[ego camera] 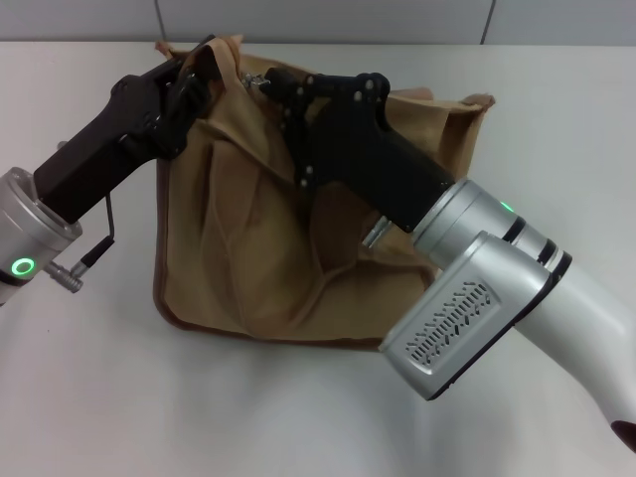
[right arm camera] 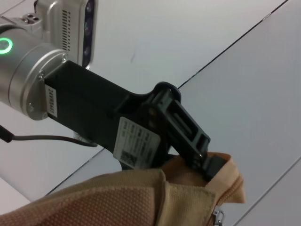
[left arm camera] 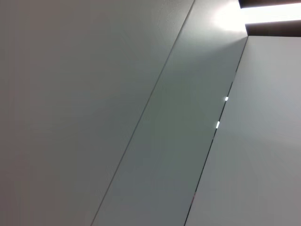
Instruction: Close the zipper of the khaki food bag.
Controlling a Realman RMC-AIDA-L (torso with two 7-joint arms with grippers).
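Observation:
The khaki food bag lies slumped and creased on the white table. My left gripper is at the bag's far left top corner, shut on the fabric there. The right wrist view shows this close up: the left gripper clamps the tan end of the bag. My right gripper reaches over the bag to the same far edge, just right of the left one. Its fingers meet at the zipper's small silver slider, which also shows in the right wrist view. The zipper line is hidden under the arm.
The white table surrounds the bag, with a grey wall behind it. The left wrist view shows only pale wall panels and a bright strip light. My right forearm crosses over the bag's right half.

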